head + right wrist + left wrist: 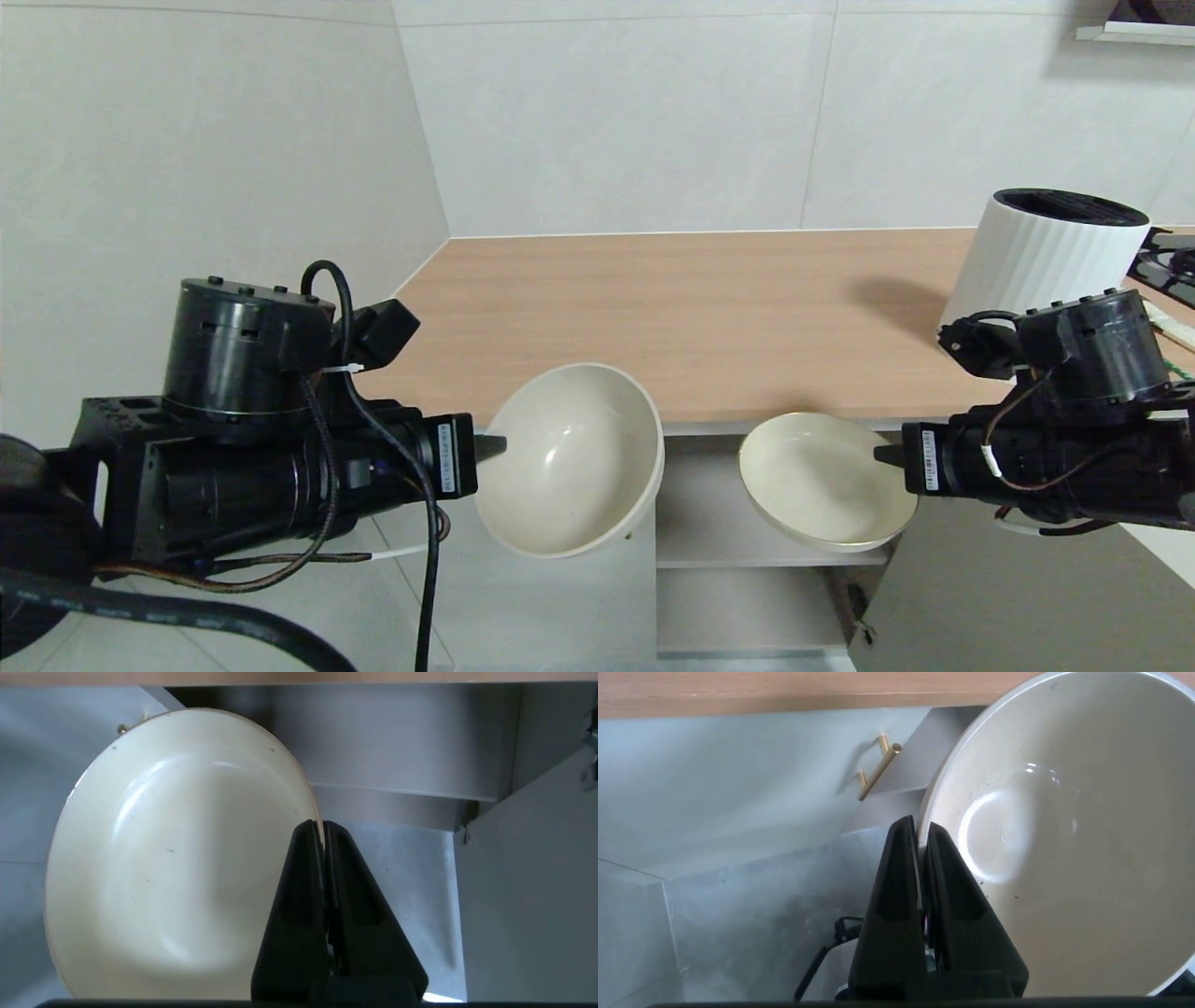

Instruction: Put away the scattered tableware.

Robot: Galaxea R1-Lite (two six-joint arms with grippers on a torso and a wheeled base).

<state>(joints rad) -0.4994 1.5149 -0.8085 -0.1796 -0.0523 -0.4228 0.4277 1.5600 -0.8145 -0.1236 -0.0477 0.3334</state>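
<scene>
Left gripper (pixel 492 445): jaws closed narrowly on the deep bowl's (pixel 569 462) rim, in front of the counter (pixel 700 317) edge.
Right gripper (pixel 887 455): jaws pinched the shallow bowl's (pixel 822 481) rim, alongside.

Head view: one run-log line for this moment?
left gripper: jaws shut on deep bowl rim | right gripper: jaws shut on shallow bowl rim | both before open cabinet under countertop

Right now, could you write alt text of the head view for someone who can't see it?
The left pincer grips a deep cream glazed bowl by its rim and the right pincer a shallower cream glazed dish, both held before open cabinet shelves. Behind, a white ribbed cylinder stands on the wooden countertop.
</scene>
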